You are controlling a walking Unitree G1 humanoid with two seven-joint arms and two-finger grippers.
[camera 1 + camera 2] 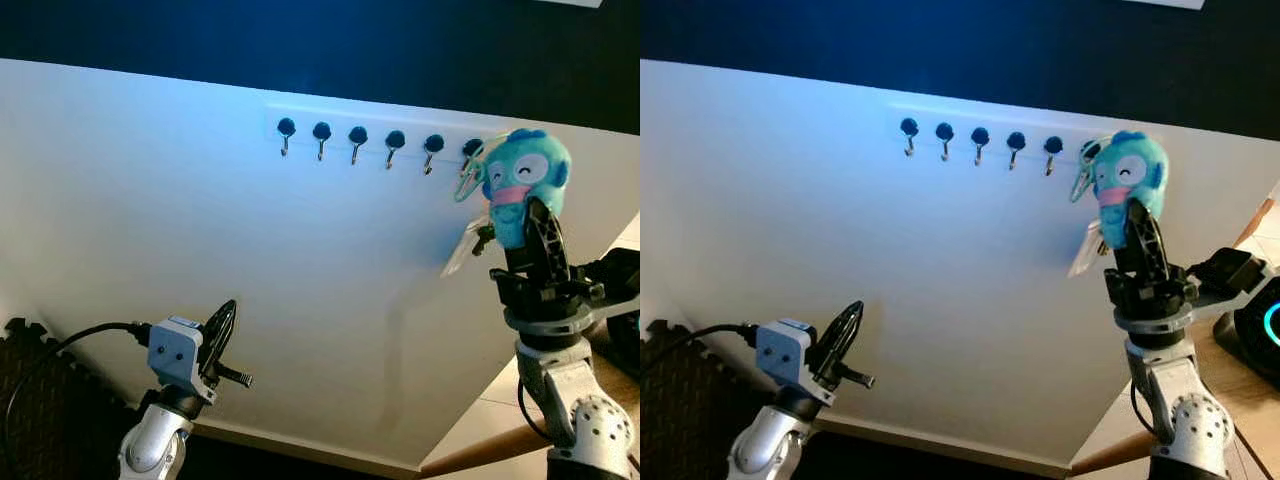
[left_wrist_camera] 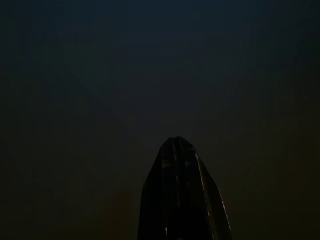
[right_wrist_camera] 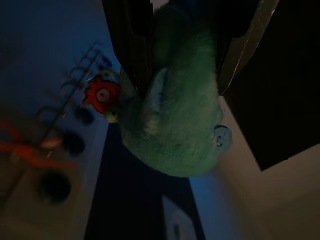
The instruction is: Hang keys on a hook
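A row of several black hooks (image 1: 358,139) is fixed high on the white wall (image 1: 180,220). My right gripper (image 1: 540,225) is raised at the right end of that row and is shut on a teal plush keychain (image 1: 524,180). The plush has a smiling face; its green clip ring (image 1: 470,180) and a pale tag (image 1: 462,250) hang on its left, beside the rightmost hook (image 1: 471,150). In the right wrist view the plush (image 3: 175,115) bulges out between the dark fingers. My left gripper (image 1: 222,335) is held low at the left, shut and holding nothing, well below the hooks.
A dark band runs above the white wall. A wooden surface (image 1: 610,370) with a black device on it sits at the lower right. Black foam floor mat (image 1: 30,400) lies at the lower left.
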